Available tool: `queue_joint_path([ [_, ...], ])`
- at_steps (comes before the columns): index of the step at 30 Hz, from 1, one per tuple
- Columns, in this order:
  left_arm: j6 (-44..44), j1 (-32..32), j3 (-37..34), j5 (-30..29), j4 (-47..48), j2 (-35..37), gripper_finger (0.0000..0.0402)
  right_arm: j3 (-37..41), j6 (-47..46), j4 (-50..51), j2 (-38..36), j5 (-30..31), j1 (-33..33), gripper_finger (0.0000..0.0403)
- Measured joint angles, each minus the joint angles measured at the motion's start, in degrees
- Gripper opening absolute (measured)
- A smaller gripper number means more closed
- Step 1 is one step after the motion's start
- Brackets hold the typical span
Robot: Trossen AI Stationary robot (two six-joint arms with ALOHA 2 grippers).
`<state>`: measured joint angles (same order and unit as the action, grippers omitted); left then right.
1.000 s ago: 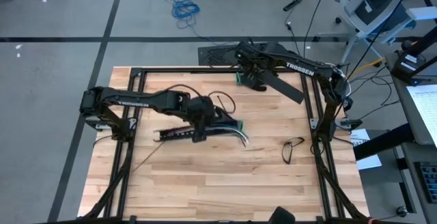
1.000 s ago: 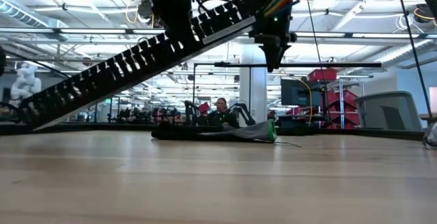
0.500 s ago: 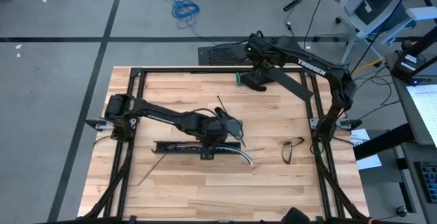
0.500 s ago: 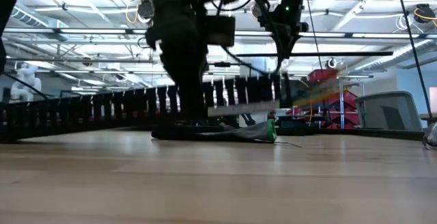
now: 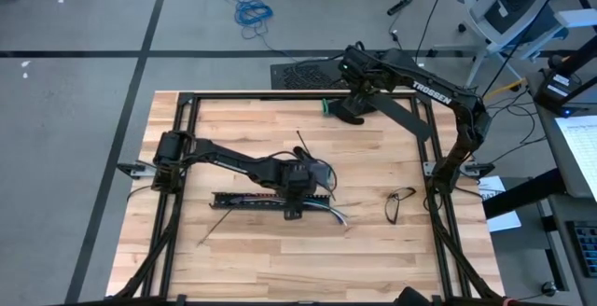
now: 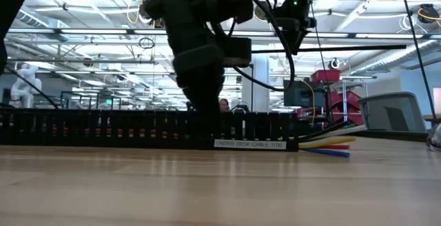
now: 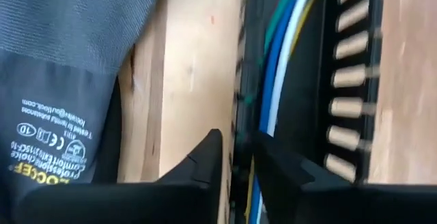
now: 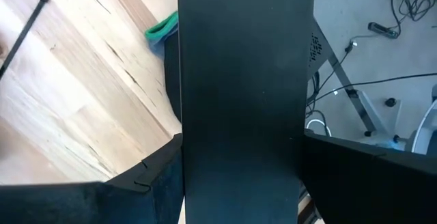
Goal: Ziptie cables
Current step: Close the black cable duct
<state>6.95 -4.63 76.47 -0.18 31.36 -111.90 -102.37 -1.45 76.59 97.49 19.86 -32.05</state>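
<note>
Coloured cables [image 7: 278, 67] are laid in the channel [image 5: 252, 200], which the left tool [image 7: 235, 157] is letting go of; no ziptie is seen fitted.

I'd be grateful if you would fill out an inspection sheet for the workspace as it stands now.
Surface: wooden table inside a black frame, bare wood at the near side.
Job's things: cables run inside the black slotted channel, with their ends spilling out of its right end.
Clutter: eyeglasses near the right edge; a green item at the far edge.
Grippers: left claw down at the channel; right claw at the far edge, closed on a black flat strip.
Cables: white, blue and green strands visible.
Surroundings: office chair and a blue wire coil on the floor.
</note>
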Motion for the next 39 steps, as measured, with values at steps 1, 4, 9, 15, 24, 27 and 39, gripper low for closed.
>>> queue_joint_path([
  [1, 1.14, 0.13, 0.00, 0.00, -0.72, 0.00, 0.0090, 0.00, 0.06, 0.27, 0.00, 0.00, 0.00, 0.0233],
  [4, 3.16, 0.77, 0.21, 0.02, -1.34, 0.00, 0.0119, 0.00, 0.52, 0.21, 0.00, 0.00, 0.01, 0.0233],
  [9, 2.36, 1.66, 4.34, 1.15, -0.27, 0.15, 0.0158, 0.00, 2.02, 0.08, 0.00, 0.00, -0.13, 0.0233],
  [15, -6.59, 3.04, 20.57, 1.35, 15.28, 0.34, 0.0178, 0.00, 4.46, 0.03, -0.13, -0.21, -0.13, 0.0233],
  [24, -16.18, 5.53, 32.48, -13.91, 39.06, 9.98, 0.0179, 0.00, 7.53, 0.31, -3.73, -1.55, -1.39, 0.0233],
  [27, -15.07, 6.71, 32.48, -21.22, 38.55, 17.14, 0.0179, 0.00, 7.66, 1.49, -4.88, -8.52, -1.29, 0.0233],
  [39, -3.58, 7.64, 32.50, -43.87, 39.56, 40.69, 0.0179, 0.00, 4.57, 3.87, -3.69, -20.39, 15.02, 0.0233],
])
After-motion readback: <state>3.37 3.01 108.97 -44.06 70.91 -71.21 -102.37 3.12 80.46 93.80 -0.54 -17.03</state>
